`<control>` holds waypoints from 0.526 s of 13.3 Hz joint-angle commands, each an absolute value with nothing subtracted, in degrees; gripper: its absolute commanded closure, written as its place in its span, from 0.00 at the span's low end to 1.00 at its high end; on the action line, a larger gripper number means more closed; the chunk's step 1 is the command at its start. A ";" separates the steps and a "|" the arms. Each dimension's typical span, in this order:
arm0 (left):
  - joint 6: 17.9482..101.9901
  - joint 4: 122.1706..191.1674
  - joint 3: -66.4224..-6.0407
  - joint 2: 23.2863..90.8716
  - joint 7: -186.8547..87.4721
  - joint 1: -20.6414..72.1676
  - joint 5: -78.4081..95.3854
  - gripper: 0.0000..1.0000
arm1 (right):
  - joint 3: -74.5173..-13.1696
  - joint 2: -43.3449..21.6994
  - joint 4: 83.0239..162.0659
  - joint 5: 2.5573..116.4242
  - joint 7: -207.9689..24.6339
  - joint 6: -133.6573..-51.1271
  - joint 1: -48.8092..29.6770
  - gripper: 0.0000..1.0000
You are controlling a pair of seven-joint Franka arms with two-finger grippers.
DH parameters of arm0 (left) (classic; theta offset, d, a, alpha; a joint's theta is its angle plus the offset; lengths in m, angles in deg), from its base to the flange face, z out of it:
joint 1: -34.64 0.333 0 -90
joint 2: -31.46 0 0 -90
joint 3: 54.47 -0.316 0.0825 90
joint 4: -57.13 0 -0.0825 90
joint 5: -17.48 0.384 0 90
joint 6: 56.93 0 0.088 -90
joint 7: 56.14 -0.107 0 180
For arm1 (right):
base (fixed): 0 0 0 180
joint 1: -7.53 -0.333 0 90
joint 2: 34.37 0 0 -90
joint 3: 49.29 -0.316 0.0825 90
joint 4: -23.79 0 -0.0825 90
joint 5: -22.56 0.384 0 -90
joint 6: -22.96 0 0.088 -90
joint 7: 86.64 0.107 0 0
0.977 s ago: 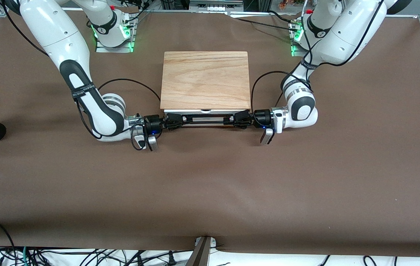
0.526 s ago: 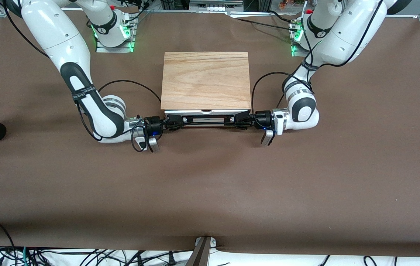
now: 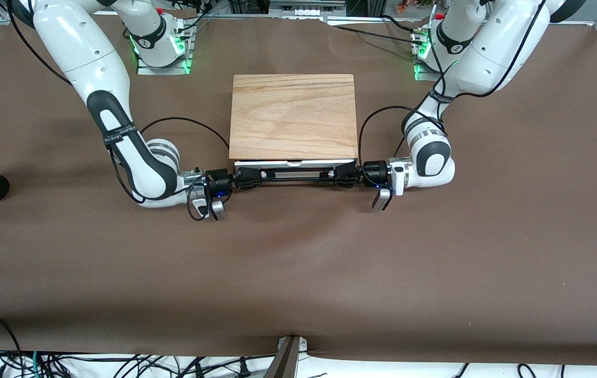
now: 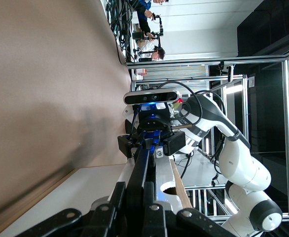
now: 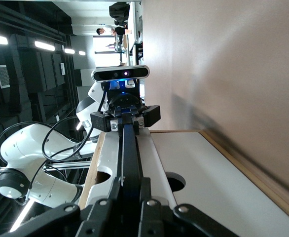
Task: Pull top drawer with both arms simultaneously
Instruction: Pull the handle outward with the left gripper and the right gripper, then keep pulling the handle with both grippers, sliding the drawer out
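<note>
Brown paper-covered table (image 3: pixel 298 273), both grippers clamping top drawer (image 3: pixel 294 164) handle

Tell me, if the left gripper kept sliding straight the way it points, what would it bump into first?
Probably the right gripper. The left gripper is shut on the top drawer's bar handle and points along it toward the right gripper, clamped on its other end.
</note>
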State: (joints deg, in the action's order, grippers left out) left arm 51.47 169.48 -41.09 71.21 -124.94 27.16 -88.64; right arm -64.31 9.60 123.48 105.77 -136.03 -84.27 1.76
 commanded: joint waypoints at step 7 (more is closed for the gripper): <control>50.12 173.15 -44.01 68.81 -124.70 28.13 -84.82 1.00 | -62.83 11.15 115.10 111.77 -130.23 -85.93 3.58 0.98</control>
State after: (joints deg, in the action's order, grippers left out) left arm 51.47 169.34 -41.49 71.16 -124.31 26.86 -88.64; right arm -63.96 9.67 123.11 105.78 -135.70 -84.27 1.40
